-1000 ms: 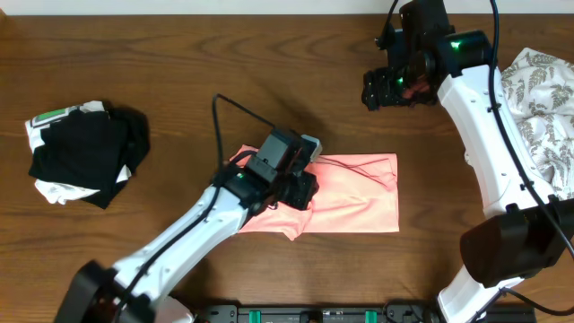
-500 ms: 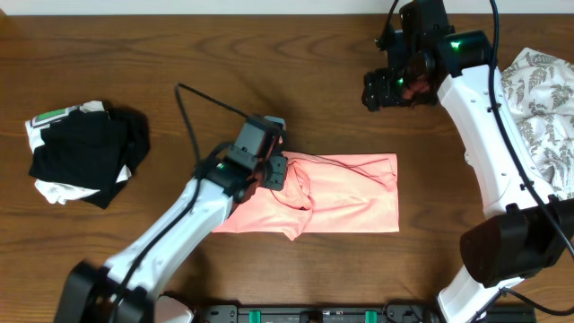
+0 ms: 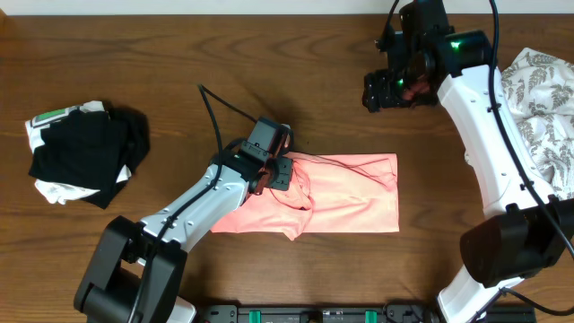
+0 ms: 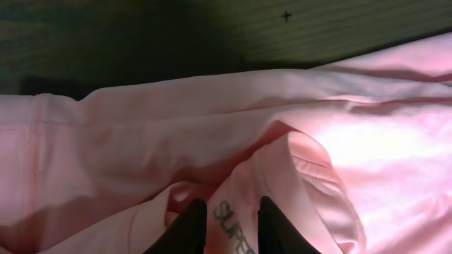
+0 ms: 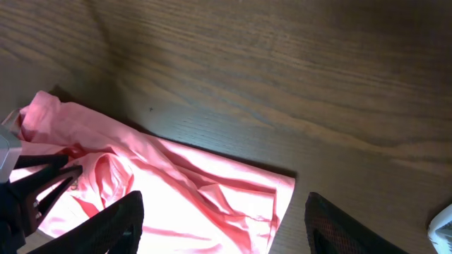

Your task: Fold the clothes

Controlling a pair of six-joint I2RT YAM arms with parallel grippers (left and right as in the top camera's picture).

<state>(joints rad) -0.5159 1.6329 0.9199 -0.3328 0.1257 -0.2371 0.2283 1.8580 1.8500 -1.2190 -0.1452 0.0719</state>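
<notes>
The plain salmon-pink T-shirt of soft fabric lies part-folded in the middle of the brown wooden worktop, nearer its front edge. The left gripper hovers over the collar fold with 2 part-open, empty fingers. The right gripper hangs wide open and empty near the far edge. The cloth looks light and limp and will likely slump, so it is best taken at a hem or corner.

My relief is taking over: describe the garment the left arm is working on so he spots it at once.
On the wooden table, look just below centre: the salmon-pink T-shirt lies as a flat rectangle, the left gripper hovering empty over its left part. It is the only plain, single-colour garment; the black-and-white bundle sits far left and the white leaf-print garment at the right edge.
</notes>
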